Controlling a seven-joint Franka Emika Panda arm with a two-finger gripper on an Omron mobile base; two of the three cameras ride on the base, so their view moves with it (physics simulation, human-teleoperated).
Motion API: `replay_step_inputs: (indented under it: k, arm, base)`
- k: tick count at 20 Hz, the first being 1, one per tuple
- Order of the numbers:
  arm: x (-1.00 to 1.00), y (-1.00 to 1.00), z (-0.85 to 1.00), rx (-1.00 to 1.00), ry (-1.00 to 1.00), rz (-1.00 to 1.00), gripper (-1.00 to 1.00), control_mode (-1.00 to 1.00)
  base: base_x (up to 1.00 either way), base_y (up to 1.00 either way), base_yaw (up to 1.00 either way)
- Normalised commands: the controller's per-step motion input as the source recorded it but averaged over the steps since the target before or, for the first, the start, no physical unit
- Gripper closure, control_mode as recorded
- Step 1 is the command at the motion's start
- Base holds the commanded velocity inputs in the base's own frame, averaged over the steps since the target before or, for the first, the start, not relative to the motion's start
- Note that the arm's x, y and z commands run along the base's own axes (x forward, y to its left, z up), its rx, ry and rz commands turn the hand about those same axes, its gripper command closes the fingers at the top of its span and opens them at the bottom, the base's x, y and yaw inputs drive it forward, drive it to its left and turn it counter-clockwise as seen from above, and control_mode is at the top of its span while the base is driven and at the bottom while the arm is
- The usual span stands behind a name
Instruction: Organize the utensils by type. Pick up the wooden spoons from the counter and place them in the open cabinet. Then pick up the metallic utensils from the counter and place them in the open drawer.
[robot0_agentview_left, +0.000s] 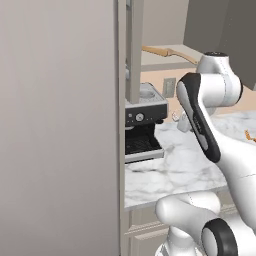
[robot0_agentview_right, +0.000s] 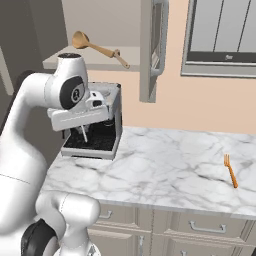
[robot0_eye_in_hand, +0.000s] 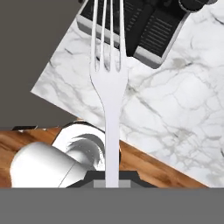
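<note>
The silver fork's (robot0_eye_in_hand: 109, 87) tine tips run off the hand view's top edge; its handle end sinks into the gripper (robot0_eye_in_hand: 112, 178); the coffee machine (robot0_eye_in_hand: 144, 26) is cropped there too.

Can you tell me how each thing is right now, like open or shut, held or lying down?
pincer: shut on the silver fork
silver fork: held, prongs pointing away from the hand, above the counter
wooden spoon: lying on the cupboard shelf
cupboard door: open
orange fork: lying flat on the counter
coffee machine: standing upright

Orange fork (robot0_agentview_right: 230, 171) on marble counter (robot0_agentview_right: 170, 165)
</note>
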Motion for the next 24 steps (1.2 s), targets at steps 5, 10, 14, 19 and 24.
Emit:
replay_step_inputs:
  k: [5, 10, 14, 19, 24]
  arm:
    - [-0.12, 0.21, 0.00, -0.02, -0.10, 0.15, 1.00, -1.00]
    - [-0.22, 0.10, 0.08, -0.01, -0.27, 0.09, 1.00, -1.00]
    - [-0.16, 0.00, 0.28, 0.00, -0.24, 0.04, 1.00, -1.00]
    - [-0.07, 0.00, 0.41, 0.01, -0.07, 0.03, 1.00, -1.00]
    - [-0.09, 0.00, 0.13, 0.00, 0.00, 0.00, 1.00, -1.00]
  base:
    - [0.00, 0.00, 0.00]
    - [0.00, 0.00, 0.00]
    - [0.00, 0.00, 0.00]
    - [0.00, 0.00, 0.00]
    - [0.00, 0.00, 0.00]
